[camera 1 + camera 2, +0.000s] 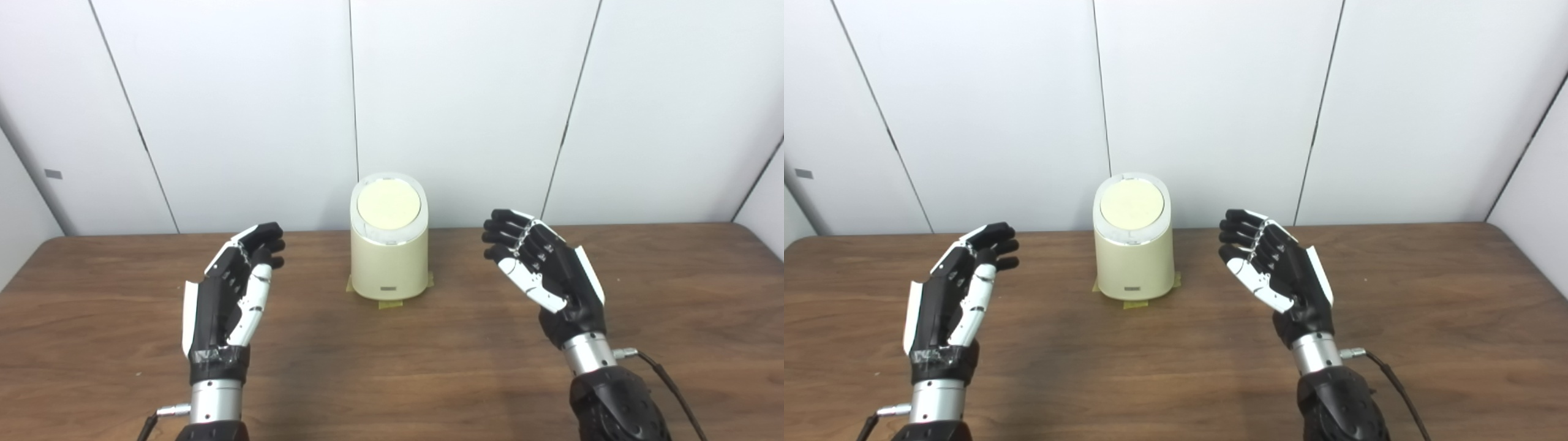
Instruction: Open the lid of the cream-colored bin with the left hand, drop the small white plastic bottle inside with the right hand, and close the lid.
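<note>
A cream-colored bin (389,257) stands upright at the back middle of the table, its round lid (388,203) down flat. My left hand (236,288) hovers to the bin's left, fingers apart and slightly curled, holding nothing. To the bin's right my right hand (539,269) is raised, palm turned inward, fingers spread and empty. Both hands are apart from the bin. No small white bottle shows in either view.
The brown wooden table (392,367) stretches across the view, with white wall panels (465,104) close behind the bin. Yellow tape patches (390,304) sit under the bin's base. A cable (667,383) runs from my right wrist.
</note>
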Available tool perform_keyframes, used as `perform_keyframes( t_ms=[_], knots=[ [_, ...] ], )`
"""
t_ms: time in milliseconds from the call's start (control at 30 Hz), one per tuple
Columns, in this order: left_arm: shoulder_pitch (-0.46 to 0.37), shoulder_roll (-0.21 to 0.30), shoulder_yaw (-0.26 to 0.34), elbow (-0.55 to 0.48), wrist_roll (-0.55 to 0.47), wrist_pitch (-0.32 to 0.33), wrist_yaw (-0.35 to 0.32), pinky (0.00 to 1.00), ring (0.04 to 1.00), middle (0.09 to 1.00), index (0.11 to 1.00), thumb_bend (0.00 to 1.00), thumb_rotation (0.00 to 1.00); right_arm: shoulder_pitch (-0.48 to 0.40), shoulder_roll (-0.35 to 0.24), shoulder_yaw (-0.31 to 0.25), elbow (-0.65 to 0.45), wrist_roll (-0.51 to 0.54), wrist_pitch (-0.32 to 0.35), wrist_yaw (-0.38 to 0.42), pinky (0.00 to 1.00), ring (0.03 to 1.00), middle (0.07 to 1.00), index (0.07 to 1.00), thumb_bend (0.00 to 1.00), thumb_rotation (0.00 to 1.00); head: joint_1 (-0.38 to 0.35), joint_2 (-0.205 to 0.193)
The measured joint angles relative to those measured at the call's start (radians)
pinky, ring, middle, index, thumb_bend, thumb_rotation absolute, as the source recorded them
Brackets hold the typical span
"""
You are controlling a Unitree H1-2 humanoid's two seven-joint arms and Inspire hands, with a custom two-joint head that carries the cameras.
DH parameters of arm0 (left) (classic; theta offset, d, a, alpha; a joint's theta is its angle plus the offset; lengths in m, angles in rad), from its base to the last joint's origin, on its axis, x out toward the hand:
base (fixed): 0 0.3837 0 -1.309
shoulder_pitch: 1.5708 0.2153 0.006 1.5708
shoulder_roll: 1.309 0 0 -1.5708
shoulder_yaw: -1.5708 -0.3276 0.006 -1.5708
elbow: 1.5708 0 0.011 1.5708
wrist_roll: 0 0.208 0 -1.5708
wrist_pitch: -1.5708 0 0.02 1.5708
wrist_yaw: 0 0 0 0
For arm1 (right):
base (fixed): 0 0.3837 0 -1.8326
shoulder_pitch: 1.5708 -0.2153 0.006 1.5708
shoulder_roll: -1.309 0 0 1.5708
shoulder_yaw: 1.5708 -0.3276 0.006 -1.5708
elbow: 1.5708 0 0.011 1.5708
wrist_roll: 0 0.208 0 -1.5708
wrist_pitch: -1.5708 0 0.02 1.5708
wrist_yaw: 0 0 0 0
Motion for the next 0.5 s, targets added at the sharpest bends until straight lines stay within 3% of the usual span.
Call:
perform_keyframes(
  t_ms=[500],
  knots=[
    [0.002,0.002,0.001,0.022,-0.01,0.001,0.0,0.7,0.724,0.731,0.716,0.3,0.41,0.012,0.005,-0.003,0.0,-0.006,-0.012,-0.005,0.61,0.7,0.708,0.688,0.32,0.26,0.0,0.0]
  ],
)
